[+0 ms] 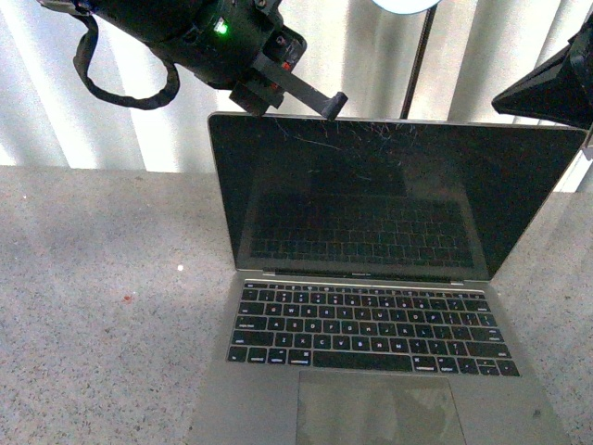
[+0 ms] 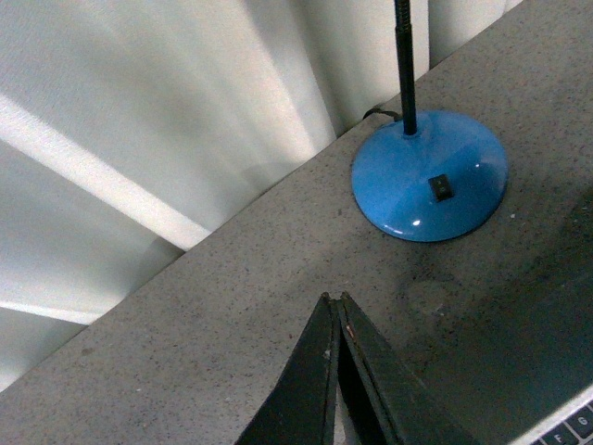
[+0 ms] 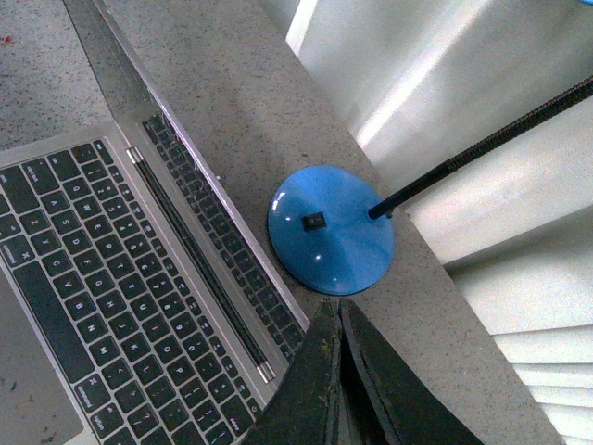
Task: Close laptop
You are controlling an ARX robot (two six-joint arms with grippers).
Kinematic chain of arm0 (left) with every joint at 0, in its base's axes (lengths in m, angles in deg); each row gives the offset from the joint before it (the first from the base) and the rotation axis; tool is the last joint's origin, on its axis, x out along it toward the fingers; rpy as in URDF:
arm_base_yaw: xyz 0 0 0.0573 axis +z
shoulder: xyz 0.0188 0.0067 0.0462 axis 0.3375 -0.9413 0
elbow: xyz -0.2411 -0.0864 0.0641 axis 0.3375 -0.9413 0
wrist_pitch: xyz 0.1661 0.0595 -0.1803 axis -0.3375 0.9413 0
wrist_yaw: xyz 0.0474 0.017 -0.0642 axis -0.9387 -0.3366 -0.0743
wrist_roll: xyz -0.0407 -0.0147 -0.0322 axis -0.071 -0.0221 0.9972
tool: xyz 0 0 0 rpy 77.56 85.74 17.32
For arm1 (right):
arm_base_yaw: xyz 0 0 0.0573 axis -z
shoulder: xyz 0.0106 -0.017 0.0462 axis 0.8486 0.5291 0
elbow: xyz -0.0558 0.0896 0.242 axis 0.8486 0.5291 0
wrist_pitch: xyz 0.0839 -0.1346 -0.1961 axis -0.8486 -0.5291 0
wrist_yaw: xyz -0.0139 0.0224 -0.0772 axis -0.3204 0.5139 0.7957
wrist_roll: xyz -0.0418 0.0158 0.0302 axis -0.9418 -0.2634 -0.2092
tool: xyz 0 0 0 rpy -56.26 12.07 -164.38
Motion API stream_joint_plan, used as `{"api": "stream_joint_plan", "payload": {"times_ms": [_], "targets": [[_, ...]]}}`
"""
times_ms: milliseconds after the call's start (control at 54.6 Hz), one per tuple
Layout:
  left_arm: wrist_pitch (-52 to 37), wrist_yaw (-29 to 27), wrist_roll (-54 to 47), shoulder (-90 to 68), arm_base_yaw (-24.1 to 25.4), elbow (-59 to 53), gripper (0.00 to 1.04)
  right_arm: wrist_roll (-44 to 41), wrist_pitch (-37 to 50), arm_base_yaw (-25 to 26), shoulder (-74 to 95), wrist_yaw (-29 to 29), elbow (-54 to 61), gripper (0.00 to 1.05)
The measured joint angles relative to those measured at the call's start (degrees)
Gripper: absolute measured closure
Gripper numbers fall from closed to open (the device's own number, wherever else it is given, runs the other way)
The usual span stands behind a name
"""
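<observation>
1. The slim silver-grey metal laptop with black keys is found open in the middle of the speckled grey tabletop. Its base lies flat, with the trackpad edge nearest the robot.
2. The glossy black screen is seen standing near upright, tilted slightly back. Its top edge is smooth and whole, and the keys are mirrored in the glass.
3. The left tool is held just above the top edge of the lid, toward its left corner; whether contact is made cannot be told. In the left wrist view its fingers are seen pressed together with nothing between them.
4. This placement is judged to be preparation for a push. A closed tool gives one stiff tip, and the top edge, being farthest from the hinge, gives the most leverage for folding the lid forward and down.
5. The right tool is likewise seen pinched closed and empty. It is held above the lid's right end, apparently out of the lid's path.
6. A round blue lamp base with a black pole is noted on the tabletop behind the lid, near it but apart. It is judged to lie outside the closing arc.
7. The closing is judged not yet begun, as the lid is fully raised.
</observation>
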Motion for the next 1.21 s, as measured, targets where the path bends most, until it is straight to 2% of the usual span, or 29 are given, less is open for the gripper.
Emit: {"api": "stream_joint_plan", "payload": {"times_ms": [806,1007,1209], "targets": [[3.4,1.2,-1.5,-0.6,-1.0,0.5,1.01,-2.4,-3.9,-1.0,2.7,-0.1,-1.9,1.02],[6.3,4.1,-1.8,-0.1,-1.2,0.0,1.01,-3.4,-5.5,-0.6,2.3,-0.4,-0.9,1.02],[7.4,4.4,-1.9,1.0,-1.4,-1.3,1.01,-4.1,-6.6,-0.9,1.9,-0.4,-0.3,1.02]]}}
